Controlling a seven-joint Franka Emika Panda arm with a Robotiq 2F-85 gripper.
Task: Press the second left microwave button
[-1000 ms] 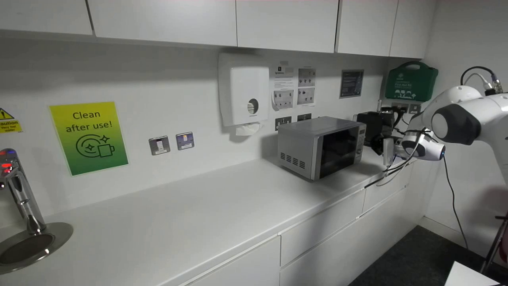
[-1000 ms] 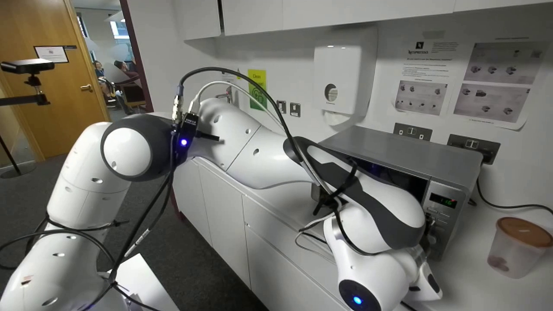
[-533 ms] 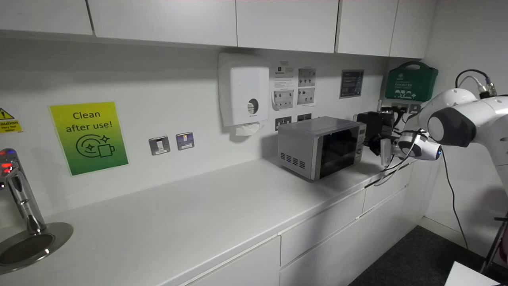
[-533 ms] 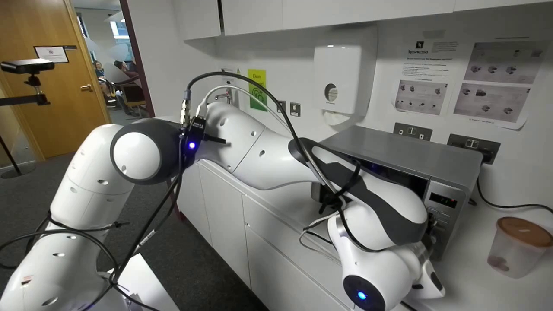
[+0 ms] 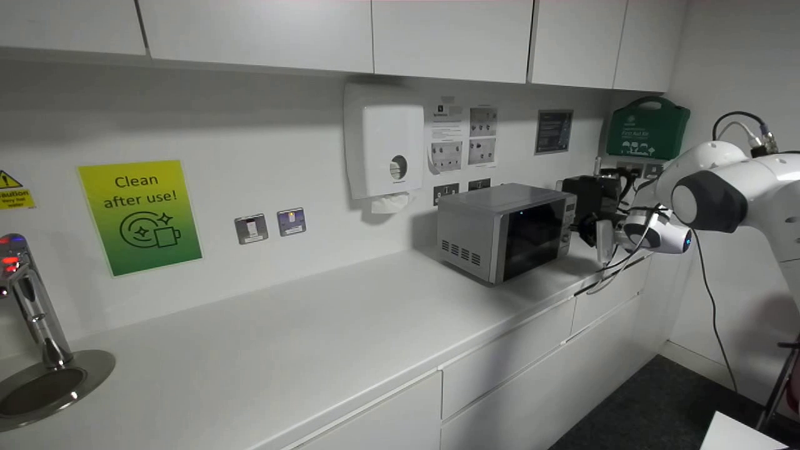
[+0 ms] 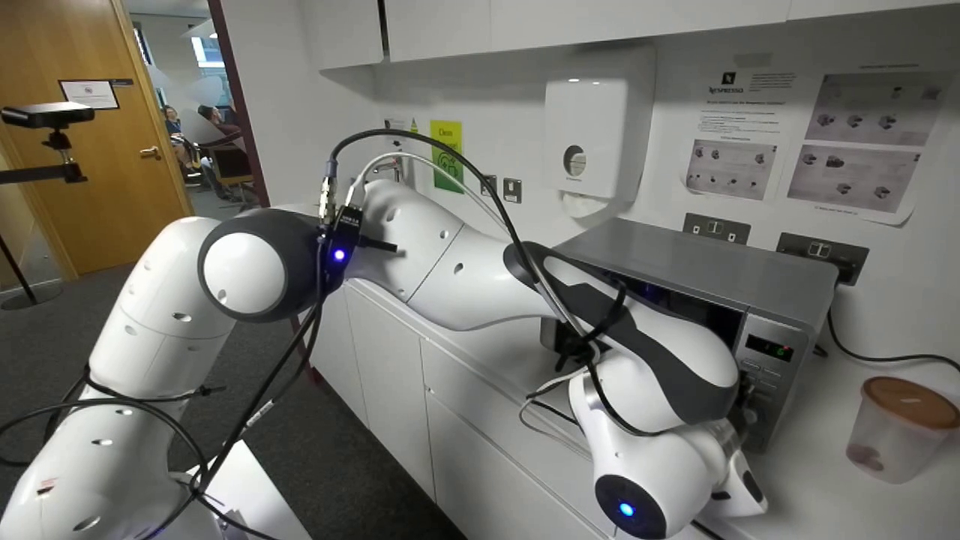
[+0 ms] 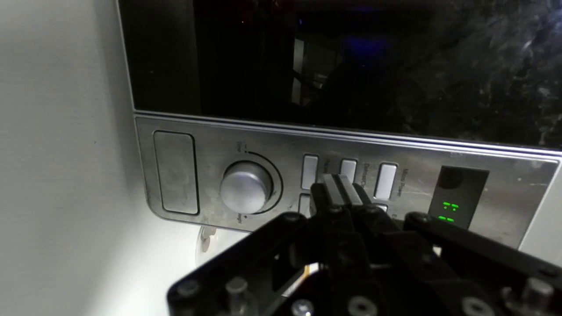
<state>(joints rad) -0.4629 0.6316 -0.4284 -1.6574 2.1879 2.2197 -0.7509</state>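
The microwave point(image 5: 481, 219) is a grey-silver box on the counter; it also shows in an exterior view point(image 6: 720, 270), partly behind my arm. In the wrist view its control strip point(image 7: 210, 127) lies sideways, with a round knob point(image 7: 246, 186), a green-lit display point(image 7: 459, 197) and two rows of buttons. The upper row has three buttons; its middle one point(image 7: 349, 166) is partly covered by my fingertips. My gripper point(image 7: 338, 177) is shut and empty, its tips just in front of that middle button. I cannot tell whether they touch it. The lower row's middle is hidden behind the fingers.
A clear tub with an orange-brown lid point(image 6: 900, 427) stands beside the microwave. A black appliance point(image 5: 590, 194) stands behind the gripper. A white dispenser point(image 5: 384, 140) hangs on the wall. Cables point(image 5: 625, 265) hang from my arm near the counter edge.
My wrist and gripper have shifted slightly towards the microwave's control strip, and the elbow has lowered a little. The microwave's display digits look different. The microwave has not moved.
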